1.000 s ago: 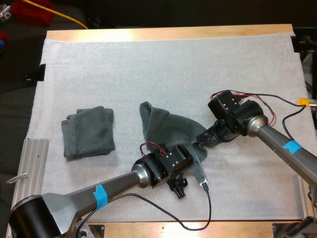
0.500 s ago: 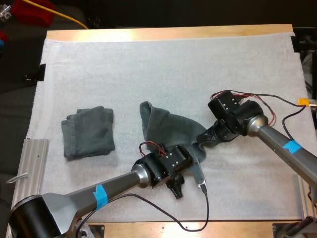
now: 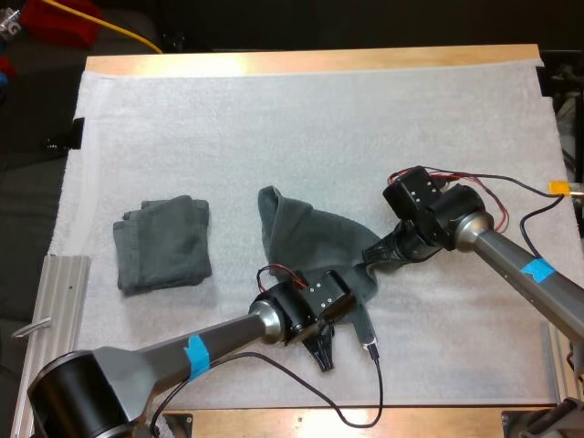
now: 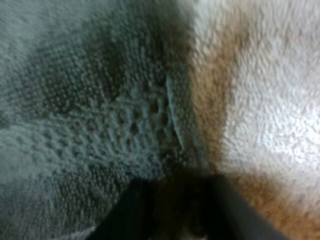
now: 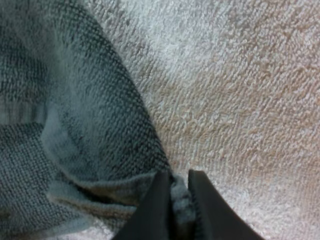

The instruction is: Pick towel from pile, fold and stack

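Right end effector [image 5: 180,176] tight on towel [image 5: 75,125] edge

High view: bright, even light from above on the white mat [image 3: 310,119]. Shadows are soft and short, sitting close under the left gripper [image 3: 323,358] and in the folds of the crumpled towel [image 3: 310,242]. The right arm [image 3: 511,255], beside the towel, carries a pale sheen on its silver link.
Left wrist view: dim. Towel in shade; mat just beside the towel's edge tinted orange-brown, turning bright white farther from the towel.
Right wrist view: lighter. Mat faintly warm beside the towel; the towel's inner fold is dark.
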